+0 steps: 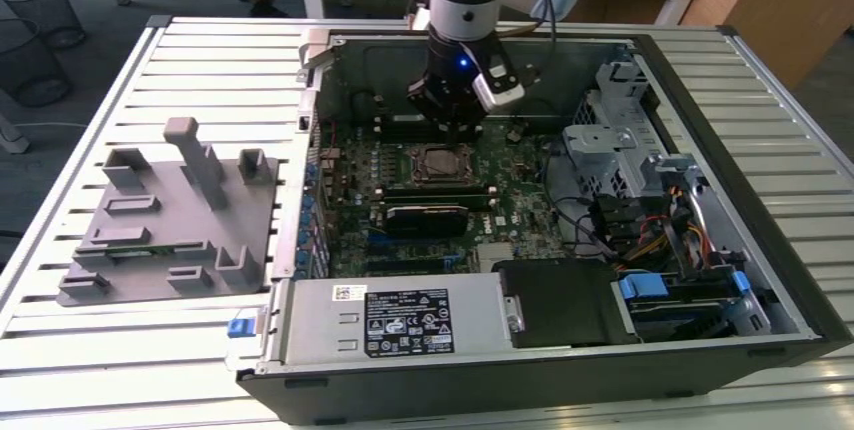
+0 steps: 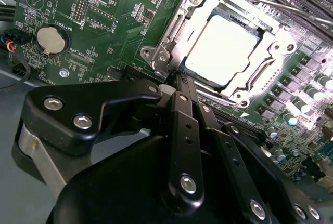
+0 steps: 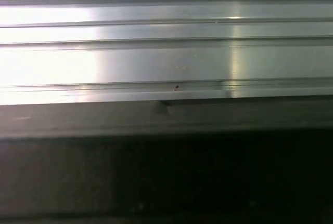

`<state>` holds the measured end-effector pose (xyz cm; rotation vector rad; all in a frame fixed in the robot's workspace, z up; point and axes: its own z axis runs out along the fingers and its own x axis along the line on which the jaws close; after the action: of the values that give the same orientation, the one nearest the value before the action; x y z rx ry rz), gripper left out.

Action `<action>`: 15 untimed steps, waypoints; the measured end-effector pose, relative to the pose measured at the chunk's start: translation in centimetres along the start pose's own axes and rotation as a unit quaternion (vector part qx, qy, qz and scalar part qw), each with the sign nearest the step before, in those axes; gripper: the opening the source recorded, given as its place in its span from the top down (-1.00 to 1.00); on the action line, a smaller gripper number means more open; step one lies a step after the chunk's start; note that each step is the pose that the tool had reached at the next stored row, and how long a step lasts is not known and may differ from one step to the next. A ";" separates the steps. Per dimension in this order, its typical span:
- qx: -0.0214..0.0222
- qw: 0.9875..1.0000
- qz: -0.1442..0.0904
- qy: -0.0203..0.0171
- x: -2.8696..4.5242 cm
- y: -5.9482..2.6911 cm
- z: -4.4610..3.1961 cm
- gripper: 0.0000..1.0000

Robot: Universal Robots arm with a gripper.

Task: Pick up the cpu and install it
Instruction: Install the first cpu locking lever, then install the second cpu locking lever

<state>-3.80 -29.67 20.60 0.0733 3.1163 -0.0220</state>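
Claw (image 2: 179, 76) is hovering clenched and empty, fingertips together, with the chip (image 2: 222, 49) sitting in its socket (image 2: 270, 63) just ahead.

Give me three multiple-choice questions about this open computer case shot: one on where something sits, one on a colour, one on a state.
1. Where does the small square silvery cpu lie?
A. in the metal-framed socket on the green motherboard
B. on the grey plastic fixture
C. on the slatted table

2. What colour is the plastic fixture beside the case?
A. blue
B. grey
C. red

3. Is the black gripper carrying the cpu?
A. yes
B. no

Answers: 1 A, the second wrist view shows the chip inside the frame. 2 B, grey blocks at the exterior view's left. 3 B, the chip lies apart from the fingertips.
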 end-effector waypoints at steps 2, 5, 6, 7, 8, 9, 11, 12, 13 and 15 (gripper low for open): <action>-0.001 1.000 0.000 0.000 -0.02 -0.08 0.00 0.79; -0.001 1.000 0.000 0.000 -0.05 -0.21 0.01 0.79; -0.001 1.000 0.000 0.000 -0.06 -0.25 0.01 0.79; -0.001 1.000 0.000 0.000 -0.07 -0.30 0.00 0.79; -0.001 1.000 0.000 0.000 -0.08 -0.35 0.01 0.79; -0.001 1.000 0.000 0.000 -0.11 -0.40 0.01 0.79; -0.002 1.000 0.000 0.000 -0.15 -0.52 0.01 0.79; -0.002 1.000 0.000 0.000 -0.17 -0.58 0.01 0.79; -0.002 1.000 0.000 0.000 -0.19 -0.65 0.01 0.79; -0.002 1.000 0.000 0.000 -0.21 -0.83 0.02 0.79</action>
<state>-3.63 -30.51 20.60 0.0734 3.1164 -0.0167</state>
